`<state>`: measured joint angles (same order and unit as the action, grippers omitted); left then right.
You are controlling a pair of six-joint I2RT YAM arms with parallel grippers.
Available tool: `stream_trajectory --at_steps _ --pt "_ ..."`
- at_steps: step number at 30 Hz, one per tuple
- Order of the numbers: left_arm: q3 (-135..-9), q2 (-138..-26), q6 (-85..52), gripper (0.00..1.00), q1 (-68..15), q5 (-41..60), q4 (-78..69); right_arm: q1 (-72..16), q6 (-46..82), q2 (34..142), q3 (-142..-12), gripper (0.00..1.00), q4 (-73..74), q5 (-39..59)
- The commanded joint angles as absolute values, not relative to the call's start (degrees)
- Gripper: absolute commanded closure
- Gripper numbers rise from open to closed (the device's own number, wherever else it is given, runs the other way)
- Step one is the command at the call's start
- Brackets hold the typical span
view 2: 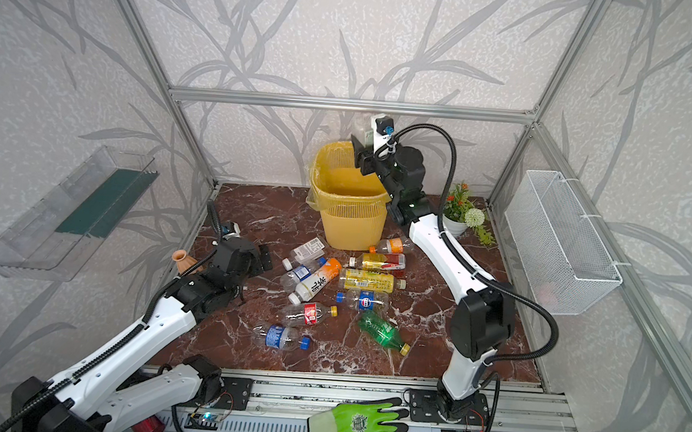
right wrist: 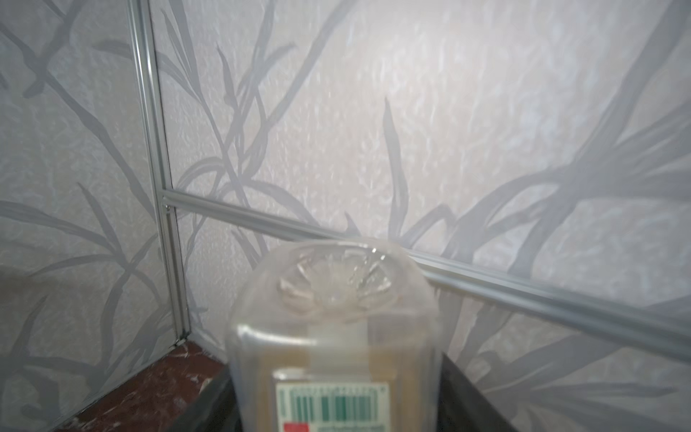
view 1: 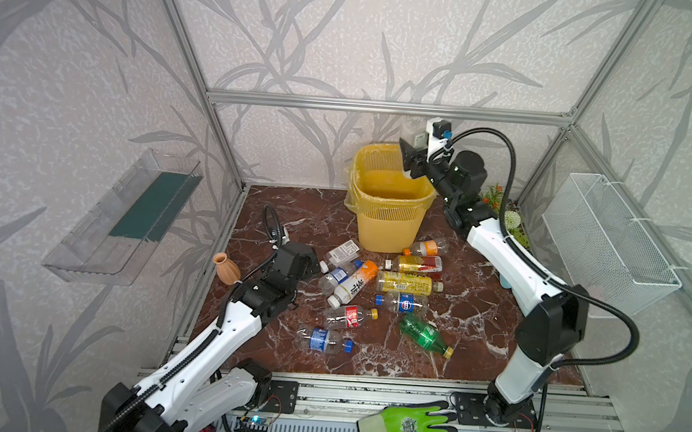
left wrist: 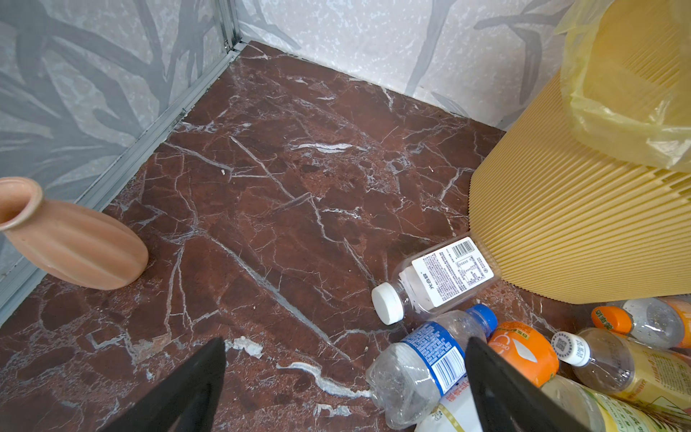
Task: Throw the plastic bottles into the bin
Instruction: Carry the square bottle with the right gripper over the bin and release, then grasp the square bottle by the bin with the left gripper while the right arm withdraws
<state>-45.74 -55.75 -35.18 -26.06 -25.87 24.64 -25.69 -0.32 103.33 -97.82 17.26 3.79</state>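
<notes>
**Inspector:** Right jaws?
**Arm:** They flank a clear bottle (right wrist: 336, 336); gripping or releasing, I cannot tell. My left jaws stand open, holding nothing, beside the loose bottles (view 1: 352, 286) on the surface (view 1: 474, 318).
**Inspector:** The bottle?
**Arm:** Above the bin (view 1: 385, 224) rim, long axis near upright, base up. Judged light, thin-walled and slippery; hold mid-body.

Eleven plastic bottles (view 1: 408, 283) are showing in both top views: ten are lying on the worktop (view 1: 290, 209) and one more bottle (view 1: 411, 135) is riding aloft. One yellow bin (view 1: 385, 228), one terracotta vase (view 1: 227, 268), one wire basket (view 1: 609, 239), one clear tray (view 1: 96, 245), one potted plant (view 2: 457, 208) and one green glove (view 1: 408, 428) are sharing the scene. Two arms are working there, the left arm (view 1: 223, 337) and the right arm (view 1: 508, 257).
</notes>
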Motion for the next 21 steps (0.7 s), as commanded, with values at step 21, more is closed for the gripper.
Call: stream_trajectory --at_steps 21 --pt "-57.50 -73.23 -18.86 0.04 -25.83 -12.56 29.06 -15.53 8.87 70.40 -57.58 0.05 12.91 0.26"
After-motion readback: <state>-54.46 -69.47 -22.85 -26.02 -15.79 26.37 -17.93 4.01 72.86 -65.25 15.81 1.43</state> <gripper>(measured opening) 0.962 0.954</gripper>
